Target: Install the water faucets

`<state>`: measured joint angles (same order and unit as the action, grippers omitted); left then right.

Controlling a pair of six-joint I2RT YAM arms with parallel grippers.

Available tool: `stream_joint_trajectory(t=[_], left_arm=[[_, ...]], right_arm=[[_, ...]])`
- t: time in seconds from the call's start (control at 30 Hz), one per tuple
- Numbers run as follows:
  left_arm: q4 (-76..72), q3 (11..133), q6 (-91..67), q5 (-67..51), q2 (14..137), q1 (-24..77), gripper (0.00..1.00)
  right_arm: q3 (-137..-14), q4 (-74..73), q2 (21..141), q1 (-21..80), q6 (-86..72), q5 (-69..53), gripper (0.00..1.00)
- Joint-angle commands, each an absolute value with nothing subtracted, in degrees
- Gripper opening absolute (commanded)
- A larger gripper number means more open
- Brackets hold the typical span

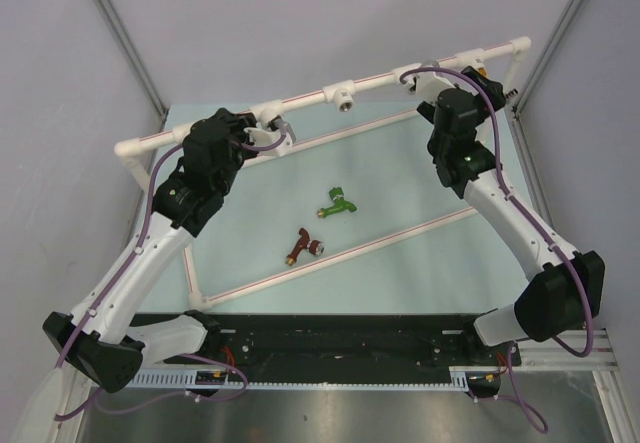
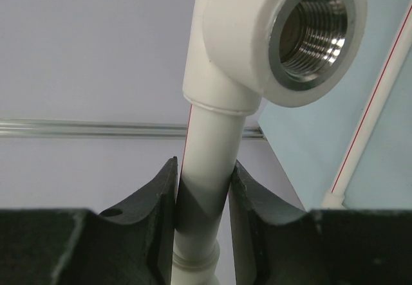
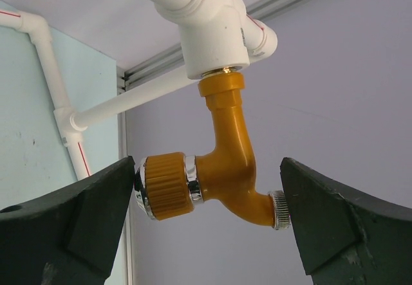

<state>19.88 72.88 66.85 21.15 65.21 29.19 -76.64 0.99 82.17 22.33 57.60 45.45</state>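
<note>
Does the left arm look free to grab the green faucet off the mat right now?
Probably not yet: the left gripper is shut on the white pipe. Once it lets go, the green faucet lies in the open with nothing over it.

Orange-yellow faucet point(image 3: 228, 163), green faucet point(image 1: 338, 204), red-brown faucet point(image 1: 303, 247), white red-striped pipe frame point(image 1: 380, 81), pale teal table point(image 1: 420, 263)
</note>
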Motion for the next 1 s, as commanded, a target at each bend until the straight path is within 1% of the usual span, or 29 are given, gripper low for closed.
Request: stream_joint_trajectory(t=[0.0, 0.17, 0.4, 0.5, 0.6, 0.7, 0.73, 0.8, 0.83, 0.93, 0.97], left_arm=[[23.29, 73.65, 61.35, 18.98, 65.04, 29.53, 0.0], [23.29, 73.56, 61.35, 18.98, 65.04, 29.53, 0.0], [23.38, 73.65, 61.35, 18.98, 65.04, 29.53, 0.0], [23.38, 73.56, 61.26, 18.98, 65.04, 29.53, 0.0], [23.38, 73.65, 61.26, 18.98, 65.13, 29.53, 0.01], [23.38, 73.65, 61.26, 18.9, 65.21, 29.53, 0.0], [23.38, 73.65, 61.26, 18.9, 65.3, 29.53, 0.0], [23.38, 73.74, 61.26, 18.9, 65.3, 29.53, 0.0], [23.38, 73.65, 61.26, 18.9, 65.3, 29.53, 0.0], [23.38, 73.65, 61.26, 18.9, 65.39, 29.53, 0.0], [23.38, 73.65, 61.35, 18.9, 65.3, 29.53, 0.0]], right_arm=[[-78.13, -1.83, 79.72, 20.92, 54.06, 44.65, 1.0], [-78.13, -5.97, 79.72, 19.69, 51.51, 43.68, 1.0], [-78.13, -4.57, 80.42, 19.34, 52.82, 44.38, 1.0], [-78.13, -3.69, 80.24, 19.25, 52.3, 44.12, 0.98], [-78.13, -3.16, 79.72, 19.07, 51.86, 43.86, 0.9], [-78.48, -3.69, 78.67, 18.63, 49.84, 41.76, 0.8], [-79.01, -5.34, 78.31, 18.37, 47.4, 39.83, 0.74], [-80.41, -7.11, 77.61, 17.49, 44.84, 37.98, 0.68], [-80.77, -8.34, 77.43, 17.23, 43.87, 36.14, 0.64], [-81.65, -8.79, 76.38, 16.53, 40.96, 33.67, 0.6], [-81.82, -8.88, 76.12, 16.35, 39.74, 33.23, 0.6]])
